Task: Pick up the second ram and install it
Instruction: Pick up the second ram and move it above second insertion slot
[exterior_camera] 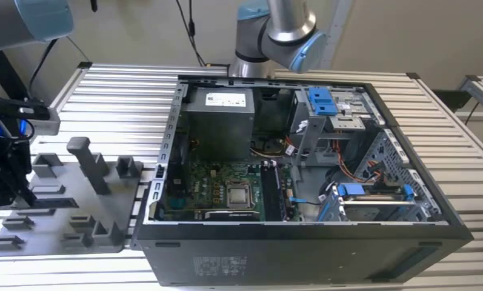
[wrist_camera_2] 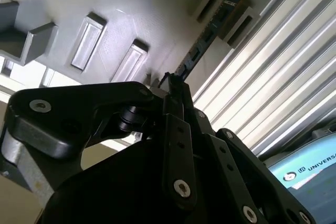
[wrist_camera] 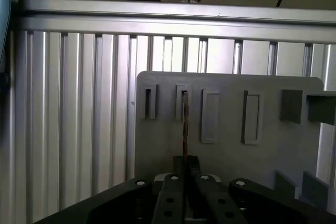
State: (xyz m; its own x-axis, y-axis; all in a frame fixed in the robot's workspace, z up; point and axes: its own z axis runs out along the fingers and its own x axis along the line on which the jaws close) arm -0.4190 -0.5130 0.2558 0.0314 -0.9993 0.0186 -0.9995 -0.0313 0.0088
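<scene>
Over the tray [exterior_camera: 71,203], the claw [wrist_camera: 185,162] pinches the ram [wrist_camera: 185,124].
Exterior view: tray lies beside the case [exterior_camera: 306,254], on the exterior view's left. Second wrist view: ram [wrist_camera_2: 207,35] runs straight out from the claw tips to its slot. First wrist view: same, edge-on.
</scene>
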